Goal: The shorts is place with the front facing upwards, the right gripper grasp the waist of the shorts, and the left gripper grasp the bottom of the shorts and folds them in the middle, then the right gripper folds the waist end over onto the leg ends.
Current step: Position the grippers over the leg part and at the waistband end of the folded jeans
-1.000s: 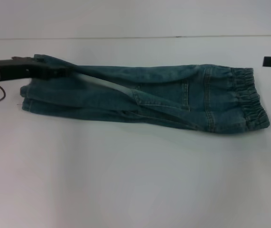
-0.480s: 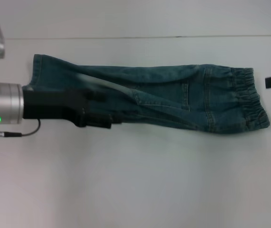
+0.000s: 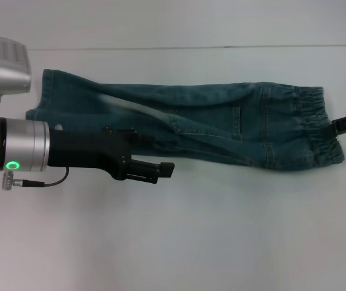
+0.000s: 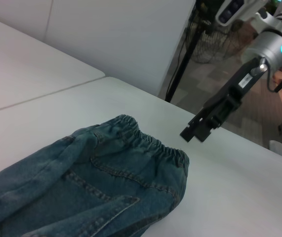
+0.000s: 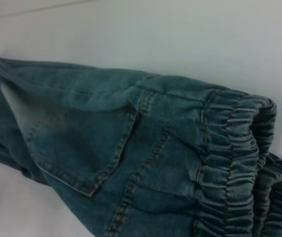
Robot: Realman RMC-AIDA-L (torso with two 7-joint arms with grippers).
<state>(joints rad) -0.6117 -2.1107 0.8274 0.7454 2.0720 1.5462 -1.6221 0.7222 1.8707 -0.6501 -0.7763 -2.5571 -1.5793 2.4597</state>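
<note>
The shorts (image 3: pixel 221 121) lie folded lengthwise across the white table (image 3: pixel 179 242), a back pocket showing on top. Their elastic waist (image 3: pixel 315 127) points right and the leg ends (image 3: pixel 42 100) point left. My left gripper (image 3: pixel 163 154) hovers open and holding nothing over the near edge of the legs, its fingers pointing toward the waist. At the right edge of the head view my right gripper (image 3: pixel 341 128) sits open right beside the waistband. The left wrist view shows that gripper (image 4: pixel 192 131) just off the waist (image 4: pixel 150 143). The right wrist view looks closely at the waistband (image 5: pixel 229 163) and pocket.
A seam in the tabletop (image 3: pixel 191 47) runs behind the shorts. In the left wrist view the table's far edge (image 4: pixel 259 148) shows, with a floor and a stand (image 4: pixel 180 69) beyond it.
My left gripper left the far left corner and came toward me and rightward over the legs. The right gripper dropped from farther back to the waistband.
</note>
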